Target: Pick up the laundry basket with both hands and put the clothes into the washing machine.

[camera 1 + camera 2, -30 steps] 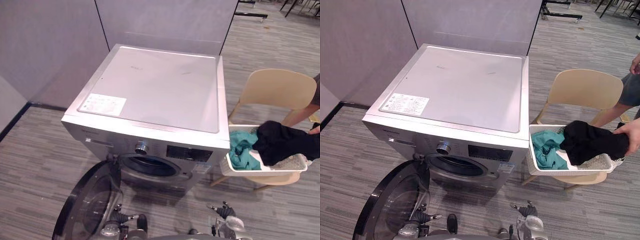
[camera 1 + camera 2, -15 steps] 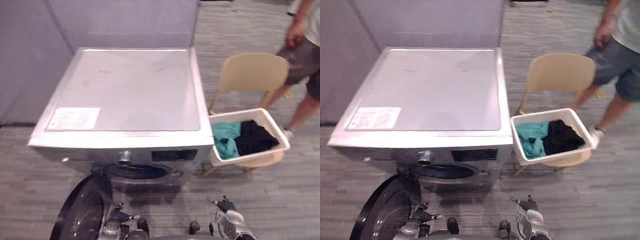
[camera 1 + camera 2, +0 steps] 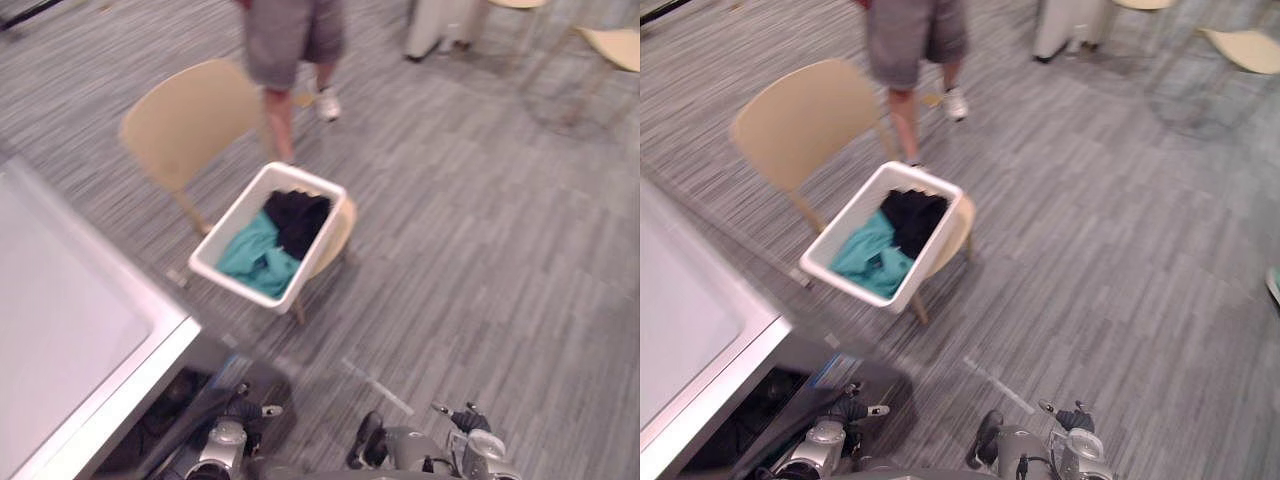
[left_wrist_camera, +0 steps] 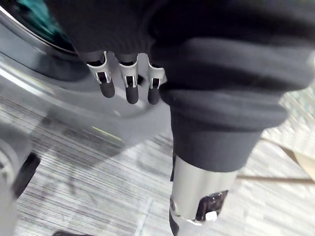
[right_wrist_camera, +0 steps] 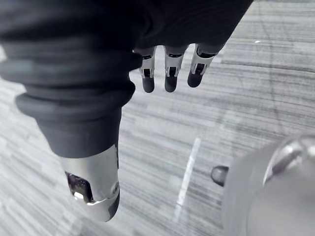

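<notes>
Grey striped carpet floor [image 3: 480, 250], with the flat top of a silver washing machine [image 3: 60, 340] at my near left and a person's legs [image 3: 290, 30] behind a beige moulded chair [image 3: 190, 120]. The white rectangular plastic laundry basket [image 3: 230, 215] sits on that chair's seat, well apart from both hands, holding a teal garment [image 3: 255, 255] beside a black garment [image 3: 298, 218]. I read the left hand [image 4: 130, 86] and the right hand [image 5: 171, 73] each hanging low, fingers straight and relaxed, grasping nothing.
</notes>
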{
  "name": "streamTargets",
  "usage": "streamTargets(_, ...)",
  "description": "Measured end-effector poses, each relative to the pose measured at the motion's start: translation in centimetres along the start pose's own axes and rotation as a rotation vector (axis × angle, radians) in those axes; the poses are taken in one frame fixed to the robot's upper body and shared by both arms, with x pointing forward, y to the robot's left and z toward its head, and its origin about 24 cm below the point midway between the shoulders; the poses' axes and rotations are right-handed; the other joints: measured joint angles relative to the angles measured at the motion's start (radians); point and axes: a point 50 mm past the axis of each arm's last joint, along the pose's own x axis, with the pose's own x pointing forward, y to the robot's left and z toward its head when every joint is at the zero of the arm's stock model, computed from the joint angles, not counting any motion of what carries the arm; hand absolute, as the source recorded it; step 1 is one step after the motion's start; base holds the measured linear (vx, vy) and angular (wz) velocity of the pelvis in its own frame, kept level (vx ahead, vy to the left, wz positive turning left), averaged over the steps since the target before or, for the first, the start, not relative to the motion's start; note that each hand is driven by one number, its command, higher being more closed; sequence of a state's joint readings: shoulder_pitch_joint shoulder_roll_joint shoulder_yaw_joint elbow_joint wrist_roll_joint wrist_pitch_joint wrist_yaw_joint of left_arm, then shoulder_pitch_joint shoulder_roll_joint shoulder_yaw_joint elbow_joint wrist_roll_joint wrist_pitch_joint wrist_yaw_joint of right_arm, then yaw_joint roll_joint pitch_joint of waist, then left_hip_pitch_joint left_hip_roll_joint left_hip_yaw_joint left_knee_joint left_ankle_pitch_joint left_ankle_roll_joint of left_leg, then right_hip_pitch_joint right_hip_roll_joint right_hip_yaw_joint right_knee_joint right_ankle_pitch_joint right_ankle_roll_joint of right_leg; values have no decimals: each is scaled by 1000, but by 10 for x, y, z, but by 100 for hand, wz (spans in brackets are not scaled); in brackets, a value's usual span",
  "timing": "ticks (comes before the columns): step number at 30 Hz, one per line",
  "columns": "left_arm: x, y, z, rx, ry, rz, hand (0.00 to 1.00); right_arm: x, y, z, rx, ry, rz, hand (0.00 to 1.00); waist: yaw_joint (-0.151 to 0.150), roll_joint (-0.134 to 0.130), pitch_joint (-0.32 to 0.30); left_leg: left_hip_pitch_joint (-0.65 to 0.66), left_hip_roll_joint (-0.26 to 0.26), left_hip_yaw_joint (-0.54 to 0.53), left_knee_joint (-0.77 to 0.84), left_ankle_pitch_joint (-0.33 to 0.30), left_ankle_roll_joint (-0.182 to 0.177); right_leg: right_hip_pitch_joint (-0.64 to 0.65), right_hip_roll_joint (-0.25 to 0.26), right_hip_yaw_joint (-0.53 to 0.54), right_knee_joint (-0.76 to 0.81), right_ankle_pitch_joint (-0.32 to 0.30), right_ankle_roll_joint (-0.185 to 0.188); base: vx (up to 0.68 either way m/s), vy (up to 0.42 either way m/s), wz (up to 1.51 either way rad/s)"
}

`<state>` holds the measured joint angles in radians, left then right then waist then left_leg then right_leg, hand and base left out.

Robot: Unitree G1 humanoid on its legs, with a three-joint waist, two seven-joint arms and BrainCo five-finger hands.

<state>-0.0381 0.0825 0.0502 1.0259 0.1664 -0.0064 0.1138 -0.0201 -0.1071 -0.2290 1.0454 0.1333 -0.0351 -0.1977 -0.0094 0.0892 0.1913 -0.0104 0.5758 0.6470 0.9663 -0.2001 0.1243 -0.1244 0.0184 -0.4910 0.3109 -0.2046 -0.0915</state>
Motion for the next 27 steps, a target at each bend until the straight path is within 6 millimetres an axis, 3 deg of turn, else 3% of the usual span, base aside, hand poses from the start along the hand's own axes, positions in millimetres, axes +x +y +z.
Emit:
streamTargets(1, 0, -2, -1, -6, 2, -5, 0, 1, 1, 3, 7, -7, 0, 0, 1, -2, 2, -53, -35, -85, 36, -25, -33, 3, 3, 30, 1, -6, -4, 186, -2, -161)
streamTargets(2, -1, -4, -1, -24, 2, -9, 0, 1, 3, 4, 18, -7, 2, 0, 5, -19, 17, -148, -143, -232, 59, -65, -97, 18, 5, 99, -3, -11, -3, 226, 38, -150)
streamTargets(3, -2, -5, -2, -55, 1, -11, 0, 0, 3, 1, 19, 3, 4, 0, 13, -28, 29, -208, -225, -320, 30, -81, -122, 46, 6, 146, -25, -9, -2, 246, 47, -145)
streamTargets(5, -3, -3, 2, -74, -29, 1, 0, -1, 1, -7, 24, 24, 0, 0, 33, -36, 34, -270, -313, -360, -133, -87, -136, 88, 6, 216, -68, 12, 31, 314, 107, -115)
streamTargets(7, -3, -7, 2, -98, -33, -5, 0, -2, 3, -7, 31, 28, 4, 0, 30, -27, 35, -312, -374, -349, -355, -65, -169, 132, 1, 256, -130, 25, 55, 321, 146, -73)
streamTargets(8, -3, -8, 2, -127, -29, -4, 0, -2, 4, -7, 34, 28, 4, 0, 35, -30, 37, -300, -420, -348, -526, 35, -167, 156, -16, 276, -172, 31, 78, 273, 148, -58)
streamTargets(9, -4, -6, 0, -133, -24, 2, 0, -3, 10, -10, 36, 33, 19, 0, 51, -51, 25, -255, -466, -324, -609, 73, -119, 176, -44, 309, -209, 40, 99, 489, 226, -44)
streamTargets(10, -3, -6, -1, -133, -21, 1, 0, -4, 14, -9, 39, 31, 31, 0, 49, -53, 14, -253, -484, -321, -619, 73, -114, 184, -60, 312, -230, 46, 112, 445, 189, -20)
streamTargets(11, -3, -7, 1, -142, -25, 0, 0, -4, 15, -9, 42, 30, 35, 0, 49, -53, 18, -262, -486, -320, -591, 55, -62, 197, -67, 309, -251, 60, 139, 477, 214, -1)
streamTargets(12, -3, -5, 1, -168, -26, 10, 0, -4, 17, -8, 39, 28, 43, 0, 58, -57, 21, -259, -485, -316, -537, 24, -36, 214, -78, 313, -233, 60, 160, 504, 264, -20)
streamTargets(14, -5, -4, -6, -174, -4, 16, 0, -4, 19, -4, 35, 18, 48, 0, 77, -52, 19, -182, -488, -315, -546, -23, -50, 182, -98, 332, -48, 36, 200, 469, 277, -32)
streamTargets(15, -6, -4, -12, -168, 9, 16, 0, -4, 21, -1, 23, 3, 54, 0, 75, -50, 14, -118, -503, -323, -582, -59, -52, 95, -129, 328, 215, 31, 219, 284, 180, -10)
streamTargets(16, -6, -4, -12, -165, 10, 15, 0, -4, 22, -1, 18, -3, 58, 0, 72, -60, 16, -95, -519, -329, -596, -65, -49, 51, -151, 327, 340, 47, 242, 361, 168, 40)
streamTargets(17, -6, -5, -10, -148, 5, 7, 0, -4, 24, 1, 3, -12, 68, 0, 49, -83, 18, -55, -561, -366, -611, -82, -27, -47, -211, 332, 581, 98, 272, 388, 85, 104)
streamTargets(18, -6, -7, -11, -127, 7, -3, 0, -4, 24, 0, -1, -5, 67, 0, 30, -90, 18, -20, -587, -420, -616, -100, -13, -119, -241, 333, 750, 70, 231, 399, 57, 121)
streamTargets(19, -7, -8, -12, -129, 11, -4, 0, -4, 24, 1, -3, -9, 67, 0, 24, -85, 21, -2, -591, -438, -619, -102, -11, -142, -247, 331, 782, 57, 210, 417, 23, 132)
streamTargets(22, -7, -18, -5, -150, 2, -25, 0, -5, 28, 13, 4, -67, 81, 0, 25, -71, 27, 82, -610, -591, -676, -101, -12, -232, -215, 315, 717, -11, 172, 408, -45, 139)
streamTargets(24, -5, -30, 15, -180, -43, -39, 0, -7, 27, 18, 18, -103, 82, 0, 24, -65, 27, 71, -612, -786, -654, -102, -14, -277, -109, 455, 452, -39, 162, 391, -206, 220)
streamTargets(25, -5, -33, 21, -189, -56, -44, 0, -7, 26, 18, 21, -105, 78, 0, 24, -62, 27, 56, -613, -838, -632, -107, -23, -284, -83, 514, 392, -35, 168, 456, -338, 288)
streamTargets(26, -4, -42, 33, -201, -82, -63, 0, -8, 23, 15, 32, -98, 69, 0, 23, -62, 27, 18, -625, -949, -560, -132, -77, -270, -60, 630, 245, -1, 198, 464, -398, 315)
streamTargets(27, -5, -44, 37, -201, -93, -72, 0, -10, 21, 7, 45, -79, 60, 0, 24, -64, 31, 3, -638, -1013, -507, -166, -136, -243, -88, 646, 154, 87, 199, 462, -413, 308)
